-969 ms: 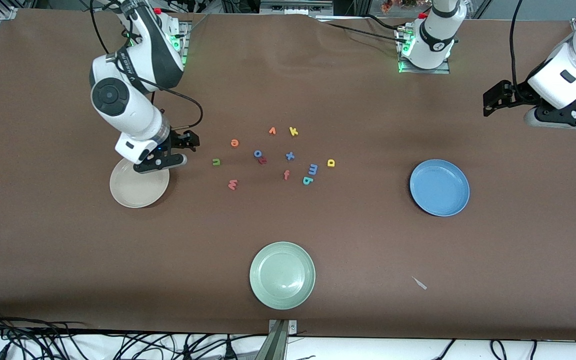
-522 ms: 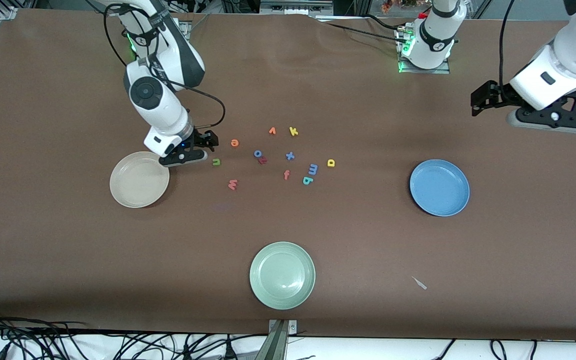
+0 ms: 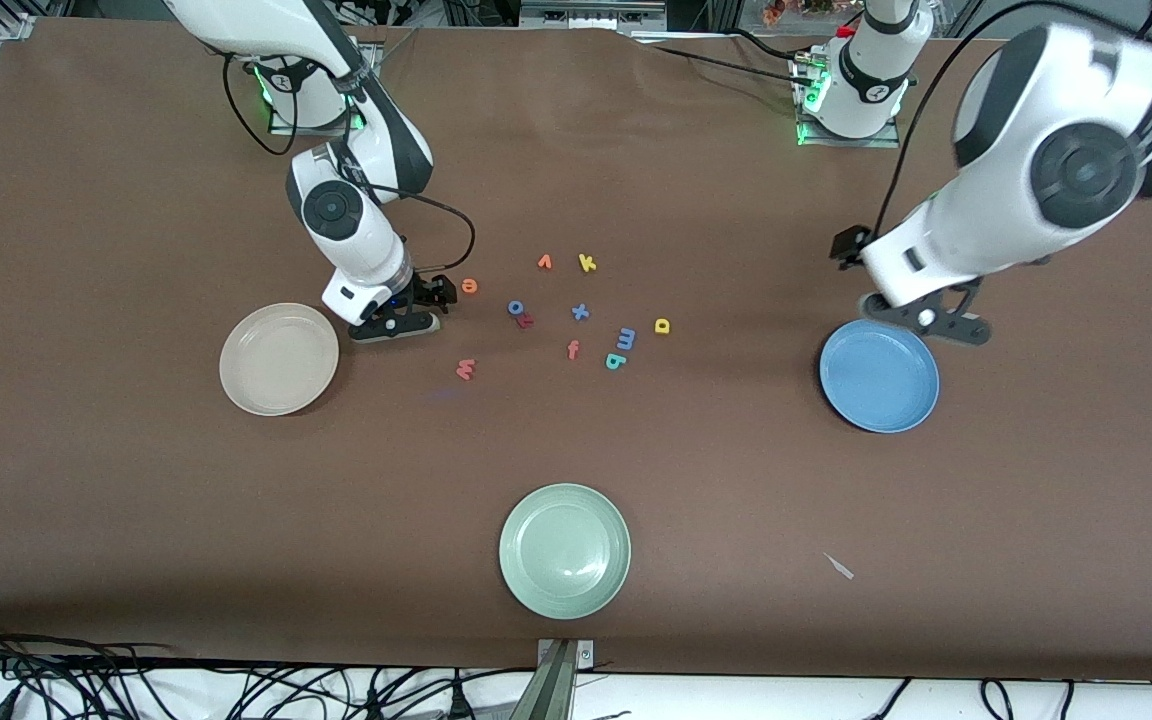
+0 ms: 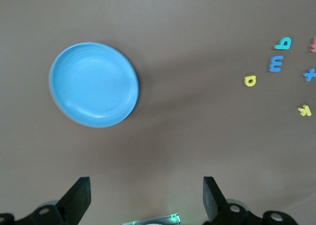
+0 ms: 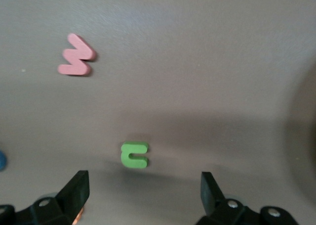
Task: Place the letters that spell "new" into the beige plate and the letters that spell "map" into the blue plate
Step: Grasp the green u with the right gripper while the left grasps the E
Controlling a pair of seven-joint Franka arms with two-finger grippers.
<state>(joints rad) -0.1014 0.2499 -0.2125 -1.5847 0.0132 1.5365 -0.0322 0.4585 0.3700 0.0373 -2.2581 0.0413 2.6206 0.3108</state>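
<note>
My right gripper [image 3: 398,322] hangs open just above the table beside the beige plate [image 3: 279,360]. In the right wrist view the green n [image 5: 134,155] lies just ahead of its open fingers [image 5: 143,198], and the pinkish-red w [image 5: 75,62] lies farther off. The arm hides the n in the front view. The orange e [image 3: 469,286] and the w [image 3: 465,369] lie close by. The blue m [image 3: 626,338], teal a [image 3: 614,361] and yellow p [image 3: 663,325] lie mid-table. My left gripper [image 3: 924,320], open and empty, hovers over the blue plate's [image 3: 879,378] rim toward the robots.
Other letters sit among them: orange v [image 3: 544,262], yellow k [image 3: 587,263], blue o [image 3: 516,307], blue x [image 3: 580,312], pinkish-red f [image 3: 573,349]. A pale green plate [image 3: 564,550] lies near the front camera. A small white scrap [image 3: 839,566] lies toward the left arm's end.
My right gripper has moved from over the beige plate toward the letters and now covers the green n. My left arm has swung in from the table's end to the blue plate.
</note>
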